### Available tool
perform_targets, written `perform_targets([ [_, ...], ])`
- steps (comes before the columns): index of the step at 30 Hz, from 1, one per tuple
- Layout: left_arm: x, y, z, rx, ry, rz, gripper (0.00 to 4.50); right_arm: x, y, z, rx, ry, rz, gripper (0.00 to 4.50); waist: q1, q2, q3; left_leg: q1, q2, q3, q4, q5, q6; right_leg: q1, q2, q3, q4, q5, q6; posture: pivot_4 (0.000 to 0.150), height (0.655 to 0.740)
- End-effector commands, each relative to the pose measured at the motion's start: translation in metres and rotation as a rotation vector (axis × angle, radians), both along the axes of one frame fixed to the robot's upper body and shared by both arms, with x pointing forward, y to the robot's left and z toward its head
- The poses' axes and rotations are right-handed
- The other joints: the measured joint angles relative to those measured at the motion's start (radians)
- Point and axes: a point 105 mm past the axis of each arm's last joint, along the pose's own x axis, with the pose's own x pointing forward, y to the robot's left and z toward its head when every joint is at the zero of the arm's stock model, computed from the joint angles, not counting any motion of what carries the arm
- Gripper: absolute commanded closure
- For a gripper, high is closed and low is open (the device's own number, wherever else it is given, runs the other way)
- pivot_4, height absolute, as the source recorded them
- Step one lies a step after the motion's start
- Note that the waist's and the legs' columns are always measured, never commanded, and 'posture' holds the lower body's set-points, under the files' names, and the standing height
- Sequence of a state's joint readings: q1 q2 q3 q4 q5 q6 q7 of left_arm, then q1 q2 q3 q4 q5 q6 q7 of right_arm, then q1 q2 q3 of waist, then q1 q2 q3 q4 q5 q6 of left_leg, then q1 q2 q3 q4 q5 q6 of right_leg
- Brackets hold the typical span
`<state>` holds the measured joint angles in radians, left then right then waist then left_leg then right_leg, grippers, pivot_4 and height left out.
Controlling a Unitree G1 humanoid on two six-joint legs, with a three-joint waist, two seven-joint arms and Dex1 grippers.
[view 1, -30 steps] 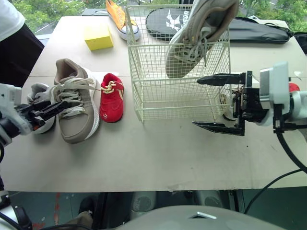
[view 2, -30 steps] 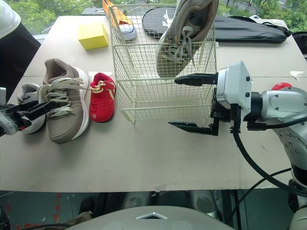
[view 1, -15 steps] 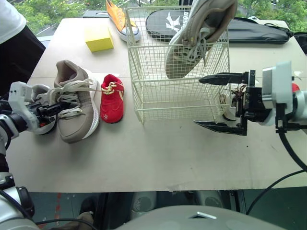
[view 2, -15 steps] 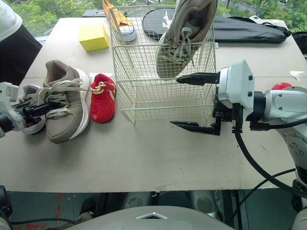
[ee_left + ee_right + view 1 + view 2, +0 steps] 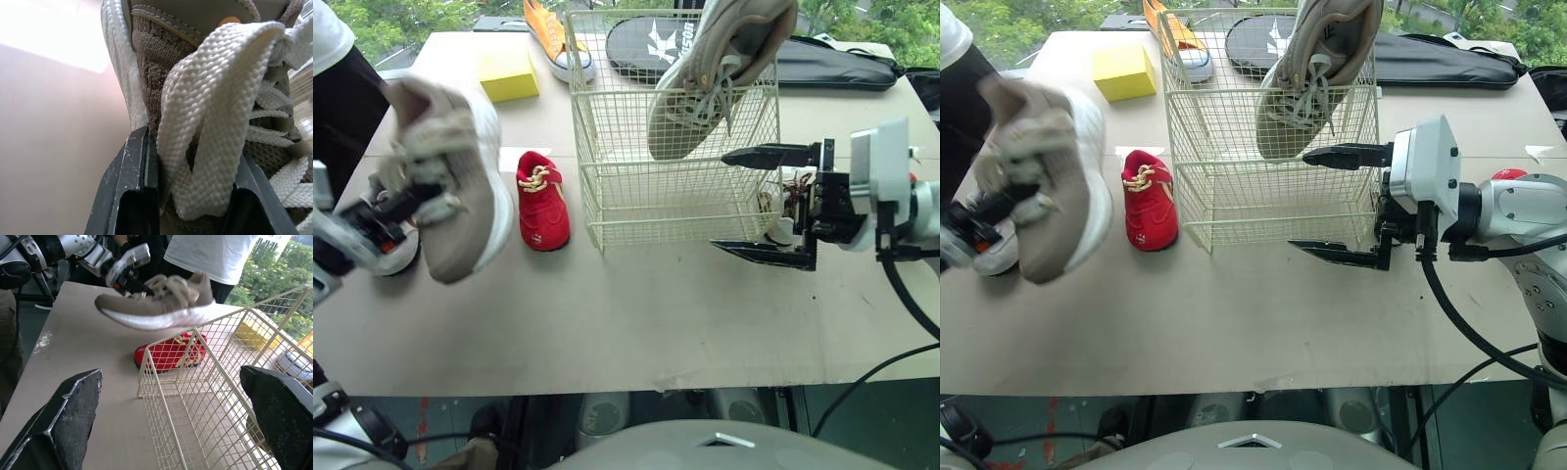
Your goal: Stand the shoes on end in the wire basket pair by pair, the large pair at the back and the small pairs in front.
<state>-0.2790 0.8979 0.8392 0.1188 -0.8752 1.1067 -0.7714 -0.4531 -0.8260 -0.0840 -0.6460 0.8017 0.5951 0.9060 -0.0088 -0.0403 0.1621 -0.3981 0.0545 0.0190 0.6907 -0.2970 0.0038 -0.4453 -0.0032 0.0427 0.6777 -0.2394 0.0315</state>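
Left eye view: we log left gripper (image 5: 411, 201) clamping tan shoe (image 5: 450, 166), newly off surface (image 5: 636, 313).
Right gripper (image 5: 722, 201): wide, empty.
Next: basket (image 5: 636, 201) back.

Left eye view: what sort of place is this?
Probably a test bench by a window: plain table staged with a wire basket and shoes, trees right behind it, a person standing by.

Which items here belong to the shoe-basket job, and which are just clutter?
Job:
wire basket
tan sneaker on end in it
matching tan sneaker, gripped by the left end effector
red small shoe
white small shoe
white small shoe at the basket's right side

Clutter:
yellow block
black racket bag
orange sneaker (single, role unclear)
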Motion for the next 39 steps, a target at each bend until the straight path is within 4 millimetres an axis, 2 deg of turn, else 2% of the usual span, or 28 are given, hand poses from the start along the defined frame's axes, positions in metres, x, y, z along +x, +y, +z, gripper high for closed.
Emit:
perform_targets([
  [1, -0.003, -0.022, 0.066, 0.019, -0.24, -0.025, 3.59, 0.0, -0.001, 0.01, 0.024, -0.057, 0.002, 0.0, 0.002, 0.0, 0.0, 0.0, 0.0, 0.0, 0.0, 0.0, 0.0, 0.0, -0.001, 0.0, 0.0, 0.0, 0.0, 0.15, 0.74],
  [8, 0.037, -0.095, 0.157, 0.068, -0.57, -0.007, 3.59, 0.016, -0.019, 0.025, 0.122, -0.116, -0.163, 0.0, 0.016, -0.001, 0.0, 0.0, -0.004, -0.001, 0.002, 0.001, -0.001, 0.002, -0.003, -0.001, 0.0, 0.0, 0.0, 0.15, 0.74],
  [10, 0.045, -0.115, 0.175, 0.089, -0.644, 0.022, 3.59, 0.017, -0.027, 0.029, 0.151, -0.122, -0.218, 0.0, 0.02, 0.0, 0.0, 0.0, -0.005, 0.0, 0.002, 0.001, -0.002, 0.001, -0.003, 0.0, 0.0, 0.0, 0.0, 0.15, 0.74],
  [13, 0.054, -0.147, 0.189, 0.148, -0.736, 0.027, 3.59, 0.017, -0.037, 0.028, 0.148, -0.136, -0.3, 0.0, 0.02, 0.0, 0.0, 0.0, -0.006, 0.0, 0.002, 0.003, -0.006, 0.001, -0.004, 0.001, 0.0, 0.0, 0.001, 0.15, 0.74],
  [15, 0.06, -0.177, 0.191, 0.26, -0.834, 0.051, 3.59, 0.015, -0.046, 0.027, 0.147, -0.149, -0.365, 0.0, 0.021, 0.0, 0.0, 0.0, -0.007, 0.001, 0.001, 0.003, -0.006, 0.001, -0.006, 0.001, 0.0, 0.0, 0.001, 0.15, 0.74],
  [17, 0.062, -0.196, 0.193, 0.295, -0.921, 0.094, 3.59, 0.013, -0.051, 0.03, 0.169, -0.158, -0.413, 0.0, 0.023, 0.0, 0.0, 0.0, -0.008, 0.001, 0.001, 0.003, -0.006, 0.001, -0.006, 0.001, -0.001, 0.0, 0.001, 0.15, 0.74],
  [22, 0.074, -0.224, 0.189, 0.421, -1.093, 0.252, 3.59, 0.003, -0.058, 0.03, 0.172, -0.16, -0.475, 0.0, 0.017, 0.0, 0.0, 0.001, -0.009, 0.002, 0.001, 0.003, -0.005, 0.001, -0.005, 0.004, 0.0, 0.0, 0.001, 0.15, 0.74],
  [25, 0.079, -0.238, 0.179, 0.522, -1.189, 0.353, 3.59, -0.002, -0.059, 0.03, 0.168, -0.163, -0.497, 0.0, 0.018, 0.0, 0.0, 0.001, -0.009, 0.002, 0.0, 0.001, -0.002, 0.001, -0.005, 0.004, 0.0, 0.0, 0.001, 0.15, 0.74],
  [28, 0.086, -0.238, 0.163, 0.582, -1.235, 0.427, 3.59, -0.006, -0.059, 0.032, 0.169, -0.17, -0.51, 0.0, 0.019, 0.0, 0.0, 0.001, -0.009, 0.001, 0.001, 0.001, -0.001, 0.001, -0.005, 0.004, 0.0, 0.001, 0.001, 0.15, 0.74],
  [32, 0.097, -0.252, 0.133, 0.661, -1.255, 0.376, 3.59, -0.009, -0.059, 0.032, 0.164, -0.171, -0.525, 0.0, 0.023, 0.0, 0.0, 0.001, -0.01, 0.001, 0.001, 0.001, -0.001, 0.001, -0.005, 0.004, 0.0, 0.001, 0.001, 0.15, 0.74],
  [37, 0.103, -0.251, 0.103, 0.643, -1.19, 0.319, 3.59, -0.011, -0.061, 0.033, 0.161, -0.174, -0.541, 0.0, 0.024, 0.001, -0.001, 0.001, -0.011, 0.001, 0.001, 0.001, -0.001, 0.002, -0.007, 0.003, 0.0, 0.001, 0.002, 0.15, 0.74],
  [39, 0.104, -0.252, 0.097, 0.63, -1.172, 0.296, 3.59, -0.012, -0.061, 0.033, 0.16, -0.173, -0.544, 0.0, 0.023, 0.001, -0.001, 0.001, -0.011, 0.001, 0.001, 0.001, -0.001, 0.002, -0.007, 0.003, 0.0, 0.001, 0.002, 0.15, 0.74],
])
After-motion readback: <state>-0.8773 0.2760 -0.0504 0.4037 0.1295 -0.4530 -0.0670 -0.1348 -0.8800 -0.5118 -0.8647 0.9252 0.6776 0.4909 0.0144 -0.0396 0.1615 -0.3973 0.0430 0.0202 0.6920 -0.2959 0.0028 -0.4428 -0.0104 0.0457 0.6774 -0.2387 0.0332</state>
